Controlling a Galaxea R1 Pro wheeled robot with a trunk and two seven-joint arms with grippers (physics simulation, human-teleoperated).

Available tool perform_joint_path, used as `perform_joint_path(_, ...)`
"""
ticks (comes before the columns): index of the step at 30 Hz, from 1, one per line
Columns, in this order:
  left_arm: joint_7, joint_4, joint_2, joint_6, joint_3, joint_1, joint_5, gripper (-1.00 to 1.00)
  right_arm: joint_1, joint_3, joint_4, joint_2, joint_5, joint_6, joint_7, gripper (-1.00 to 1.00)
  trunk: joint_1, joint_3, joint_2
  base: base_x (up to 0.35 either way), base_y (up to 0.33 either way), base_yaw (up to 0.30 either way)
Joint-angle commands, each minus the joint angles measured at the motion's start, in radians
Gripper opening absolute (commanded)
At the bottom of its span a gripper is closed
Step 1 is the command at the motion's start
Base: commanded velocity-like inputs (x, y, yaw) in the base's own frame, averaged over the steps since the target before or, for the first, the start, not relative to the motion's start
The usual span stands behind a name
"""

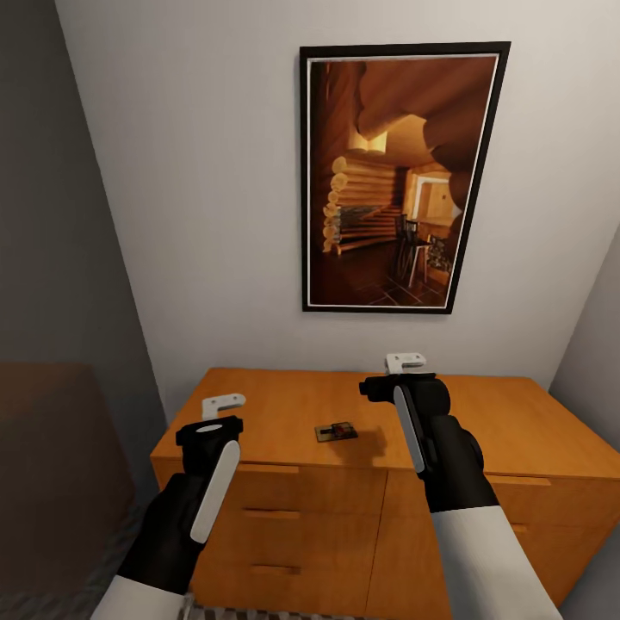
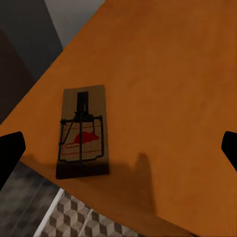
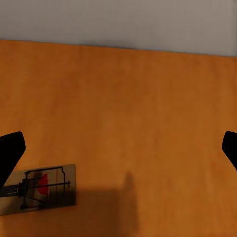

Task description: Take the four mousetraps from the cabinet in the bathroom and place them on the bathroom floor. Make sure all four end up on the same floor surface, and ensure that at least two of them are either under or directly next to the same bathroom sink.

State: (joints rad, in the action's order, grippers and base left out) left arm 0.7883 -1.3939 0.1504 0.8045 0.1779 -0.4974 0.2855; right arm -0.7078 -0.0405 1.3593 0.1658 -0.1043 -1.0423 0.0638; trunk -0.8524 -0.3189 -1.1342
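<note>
Our left gripper (image 1: pixel 223 402) hangs over the left front part of the wooden cabinet (image 1: pixel 284 405), and its fingers are spread wide with nothing in them. In the left wrist view we see only the two dark fingertips (image 2: pixel 10 153) at the edges, far apart. Our right gripper (image 1: pixel 405 362) hangs over the cabinet top too, further back and closer to the wall, and it is also wide open and holds nothing.

Between our two grippers, one mousetrap (image 1: pixel 336 431) lies flat on the cabinet top, near the front edge. It touches neither gripper. From the left wrist we see it well (image 2: pixel 83 131) (a brown board with a wire bar and a red mouse drawn on it), lying close to the cabinet's edge. From the right wrist it (image 3: pixel 39 188) lies near one fingertip.

Past the cabinet's edge we see a bit of the bathroom floor (image 2: pixel 74 219) with its cube pattern. On the wall above the cabinet hangs a framed picture (image 1: pixel 398 176) of a log house room.
</note>
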Motion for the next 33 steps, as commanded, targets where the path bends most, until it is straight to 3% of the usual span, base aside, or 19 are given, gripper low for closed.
perform_joint_path(1, 0.01, -0.001, 0.0, 0.002, 0.001, -0.001, 0.011, 1.0, -0.001, -0.001, 0.001, 0.0, -0.006, -0.005, -0.001, 1.0, 0.0, -0.001, -0.001, 0.0, 0.0, 0.0)
perform_joint_path(7, -0.011, -0.001, -0.02, 0.005, 0.0, -0.001, 0.011, 1.0, -0.001, -0.001, 0.001, 0.0, -0.006, -0.005, -0.001, 1.0, 0.0, -0.001, -0.001, 0.0, 0.0, 0.0)
perform_joint_path(23, -0.167, 0.0, -0.108, 0.006, -0.002, -0.001, 0.006, 1.0, -0.001, 0.0, 0.001, 0.0, -0.006, -0.005, -0.001, 1.0, 0.0, -0.001, -0.001, 0.0, 0.0, 0.0)
perform_joint_path(33, -0.192, 0.001, -0.145, 0.006, -0.003, -0.001, 0.009, 1.0, -0.001, 0.001, 0.001, 0.0, -0.006, -0.005, -0.001, 1.0, 0.0, -0.001, -0.001, 0.0, 0.0, 0.0)
